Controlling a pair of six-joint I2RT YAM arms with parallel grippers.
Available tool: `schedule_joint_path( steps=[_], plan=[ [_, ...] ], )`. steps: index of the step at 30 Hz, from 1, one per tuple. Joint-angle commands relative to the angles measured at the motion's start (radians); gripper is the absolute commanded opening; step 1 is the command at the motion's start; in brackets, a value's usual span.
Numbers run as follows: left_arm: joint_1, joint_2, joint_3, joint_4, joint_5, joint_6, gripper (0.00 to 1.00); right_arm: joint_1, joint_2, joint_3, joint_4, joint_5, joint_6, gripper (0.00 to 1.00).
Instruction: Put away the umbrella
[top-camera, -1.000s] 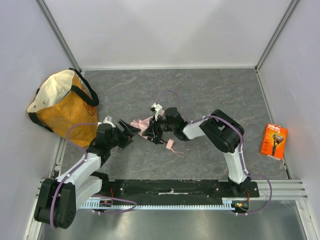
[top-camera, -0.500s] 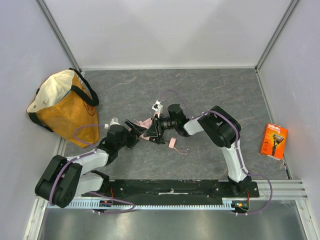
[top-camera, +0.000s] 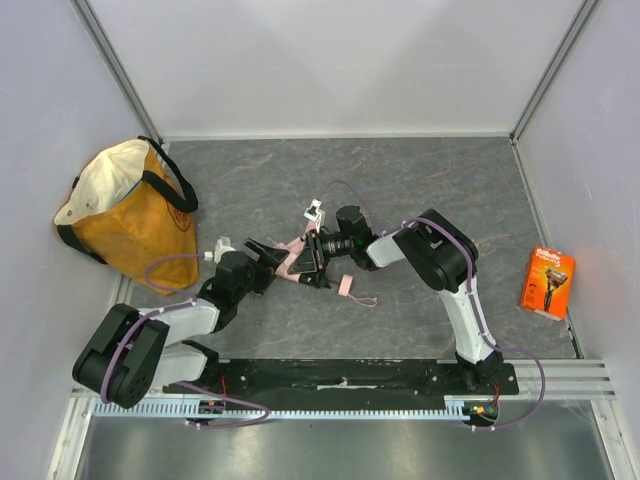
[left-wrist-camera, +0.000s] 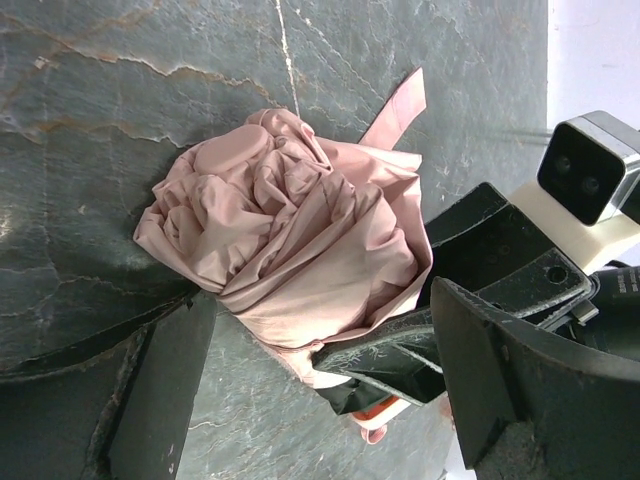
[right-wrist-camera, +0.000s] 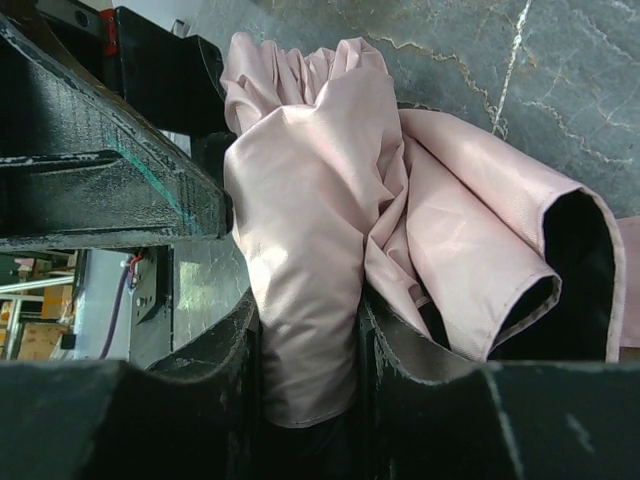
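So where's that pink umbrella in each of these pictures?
Top view: umbrella near the picture's centre.
Left wrist view: umbrella bunched up mid-frame.
Right wrist view: umbrella fills the middle, pinched by the right hand.
Shared landmark: that right hand, clamped on it in all three.

The right tool (right-wrist-camera: 308, 345) pinches a fold of the pale pink fabric folding umbrella (right-wrist-camera: 320, 190) between black fingers (right-wrist-camera: 225, 350); it lies crumpled on the grey veined surface (right-wrist-camera: 470, 70).
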Motion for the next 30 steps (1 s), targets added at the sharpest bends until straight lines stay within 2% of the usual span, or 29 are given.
schedule_joint_path(
  steps=[1, 7, 13, 19, 22, 26, 30],
  plan=[
    [-0.021, 0.032, 0.023, -0.168, -0.087, -0.049, 0.94, 0.016, 0.125, -0.109, -0.298, -0.02, 0.06, 0.0],
    [-0.035, 0.11, 0.121, -0.336, -0.062, -0.092, 0.94, 0.016, 0.121, -0.1, -0.238, -0.065, 0.142, 0.0],
    [-0.044, 0.158, 0.111, -0.355, -0.054, -0.184, 0.88, 0.016, 0.113, -0.103, -0.166, -0.097, 0.22, 0.0],
    [-0.047, 0.176, 0.106, -0.286, -0.029, -0.149, 0.8, 0.016, 0.116, -0.085, -0.184, -0.117, 0.226, 0.0],
    [-0.052, 0.141, 0.103, -0.344, -0.04, -0.15, 0.86, 0.016, 0.116, -0.088, -0.166, -0.109, 0.248, 0.0],
    [-0.056, 0.06, 0.057, -0.439, -0.045, -0.193, 0.94, 0.016, 0.124, -0.118, 0.006, -0.108, 0.416, 0.0],
    [-0.06, 0.029, 0.003, -0.442, -0.028, -0.242, 0.95, 0.016, 0.128, -0.12, 0.083, -0.103, 0.484, 0.0]
  ],
)
